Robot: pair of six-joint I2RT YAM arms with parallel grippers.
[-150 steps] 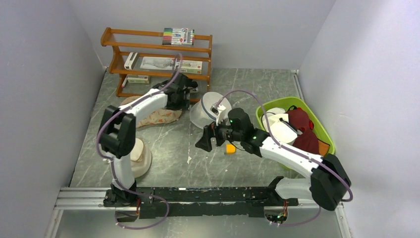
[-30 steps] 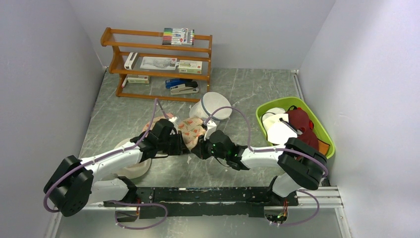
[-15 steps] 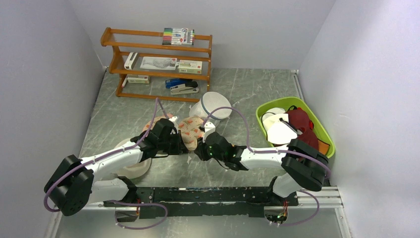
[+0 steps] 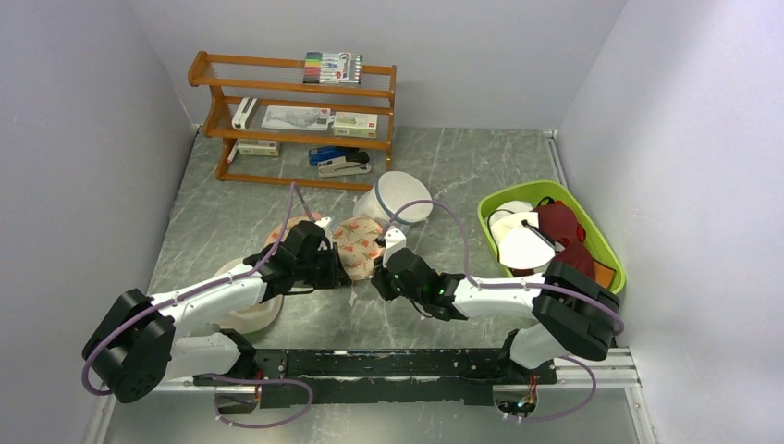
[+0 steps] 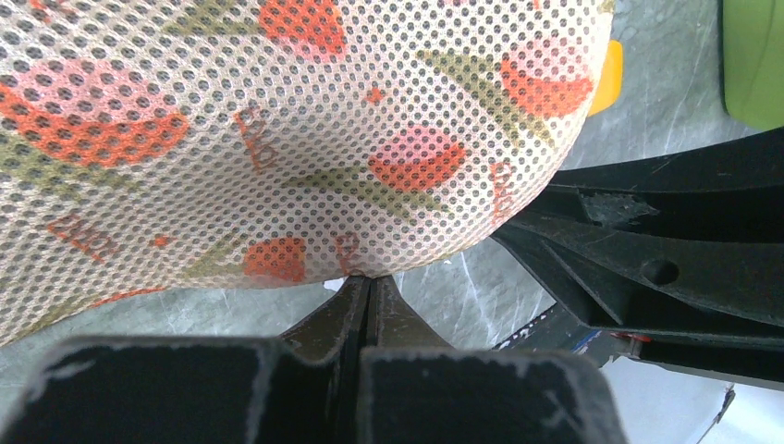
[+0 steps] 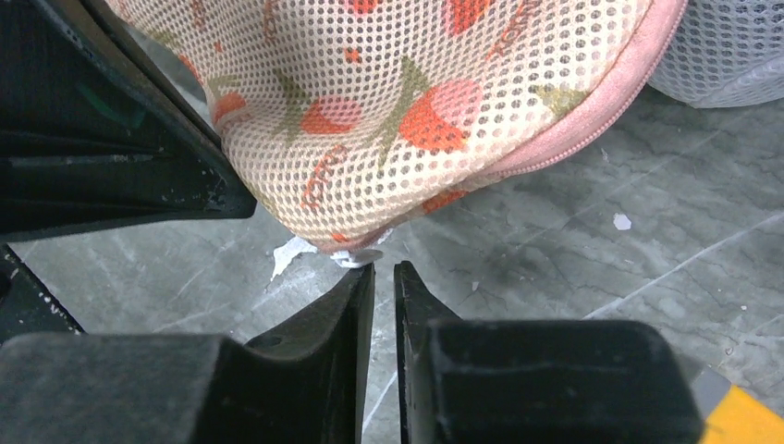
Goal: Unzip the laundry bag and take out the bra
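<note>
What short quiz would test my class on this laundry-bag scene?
1. True or false: the left gripper is shut.
2. Where is the bag? A on the shelf; B between the left gripper and the right gripper; C in the green bin.
3. What colour is the bag's zip edge in the right wrist view?
Key: 1 true; 2 B; 3 pink.
</note>
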